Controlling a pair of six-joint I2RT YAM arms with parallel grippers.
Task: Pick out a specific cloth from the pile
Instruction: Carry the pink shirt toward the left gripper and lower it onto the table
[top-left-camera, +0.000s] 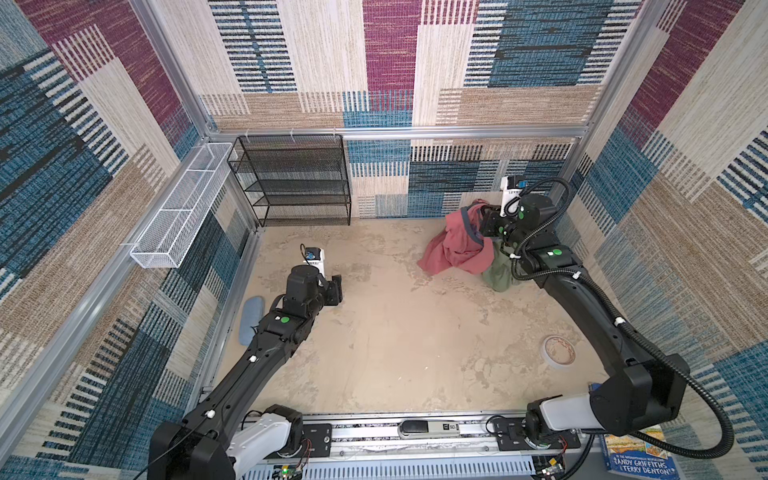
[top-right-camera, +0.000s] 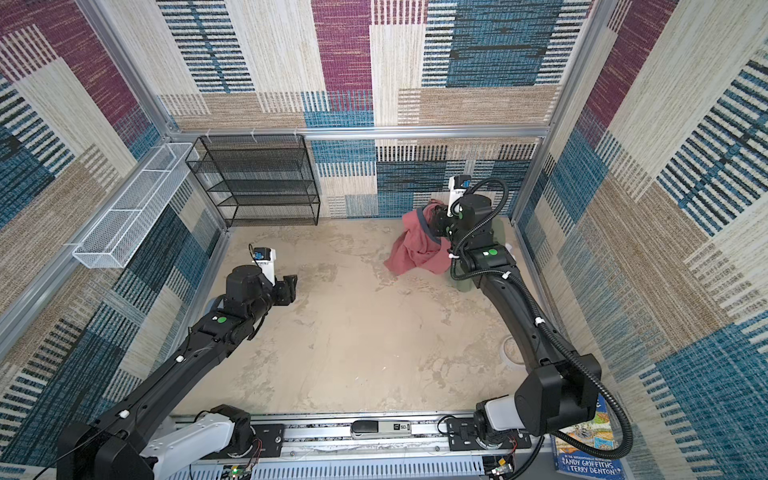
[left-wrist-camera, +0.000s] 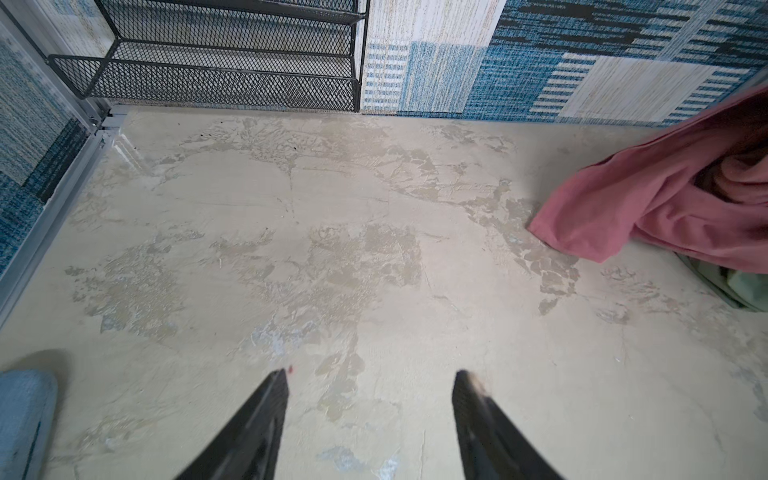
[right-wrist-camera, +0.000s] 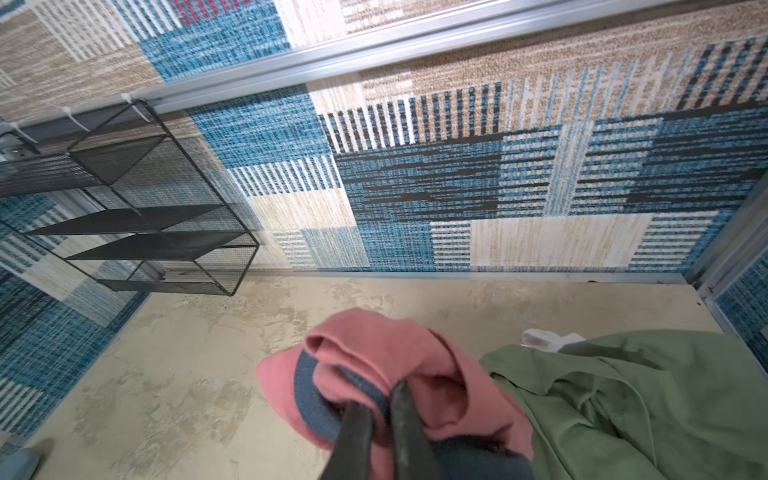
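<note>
The cloth, salmon-red with a grey-blue trim band, hangs bunched at the far right of the table. My right gripper is shut on its upper fold by the trim, and its lower hem trails on the table. What is left of the pile lies under and beside it: an olive-green garment and a scrap of white garment. My left gripper hovers open and empty over the left-middle of the table, well apart from the cloth.
A black mesh shelf stands against the back wall on the left. A white wire basket hangs on the left wall. A blue-grey pad lies by the left arm, a tape roll by the right arm. A book lies at the front right corner.
</note>
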